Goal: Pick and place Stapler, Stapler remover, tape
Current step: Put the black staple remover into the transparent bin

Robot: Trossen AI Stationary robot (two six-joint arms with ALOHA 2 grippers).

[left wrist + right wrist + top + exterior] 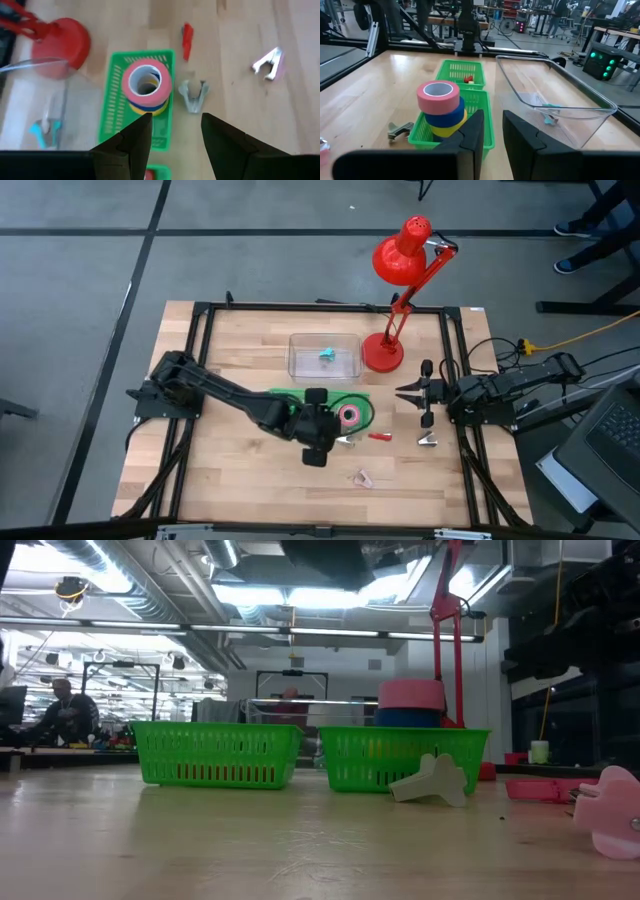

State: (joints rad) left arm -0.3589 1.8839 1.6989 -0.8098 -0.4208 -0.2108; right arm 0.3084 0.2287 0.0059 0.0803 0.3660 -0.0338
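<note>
Dark left pincer (172, 142) is hovering open and empty over the tape (145, 86) stacked in a green basket (114, 100), right pincer (492, 132) waiting slightly parted

We see the tape (441, 107) as a neat upright stack, pink over blue over yellow, standing inside the green basket (482, 131). The grey stapler remover (193, 93) lies flat on the wood just beside that basket.

We see two green slotted plastic baskets (216, 754) on the wooden surface (250, 850), stacked pink-and-blue tape rolls (411, 704) in the right one.
</note>
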